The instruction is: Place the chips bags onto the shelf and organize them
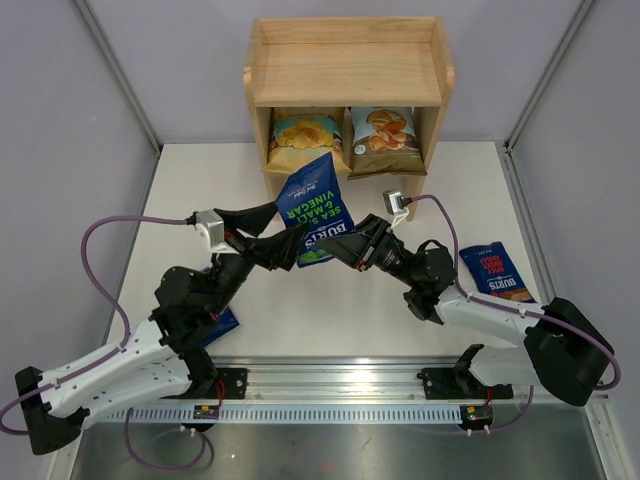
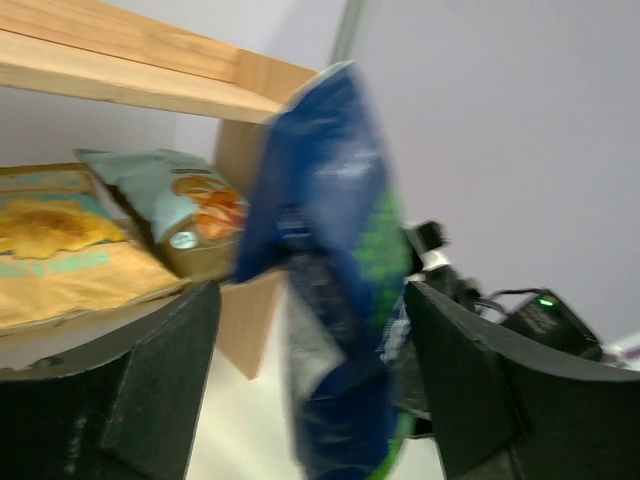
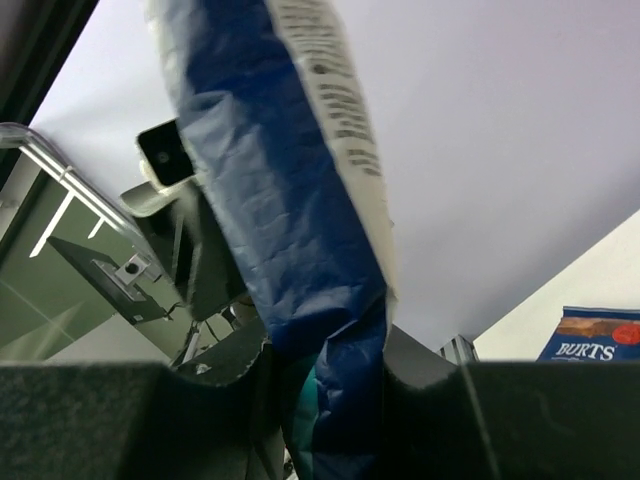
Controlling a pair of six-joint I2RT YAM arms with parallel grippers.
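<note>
Closest to my right wrist lens, the right gripper (image 3: 325,385) is clamping the lower end of the small dark-blue, green-lettered glossy Burts bag (image 1: 318,205). The bag is standing up in mid-air just near of the light wooden 2-tier shelf (image 1: 345,70). The left gripper (image 2: 308,300) is straddling it, fingers spread wide. I'm judging the bag light, crinkly and slippery, with fragile chips inside, so I'm favouring the flat crimped seam. The large yellow bag (image 1: 305,140) and large light-blue and brown bag (image 1: 383,138) are sitting on the lower tier.

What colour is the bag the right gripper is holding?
Dark blue bag, green near its lower end; top external shows best.
</note>
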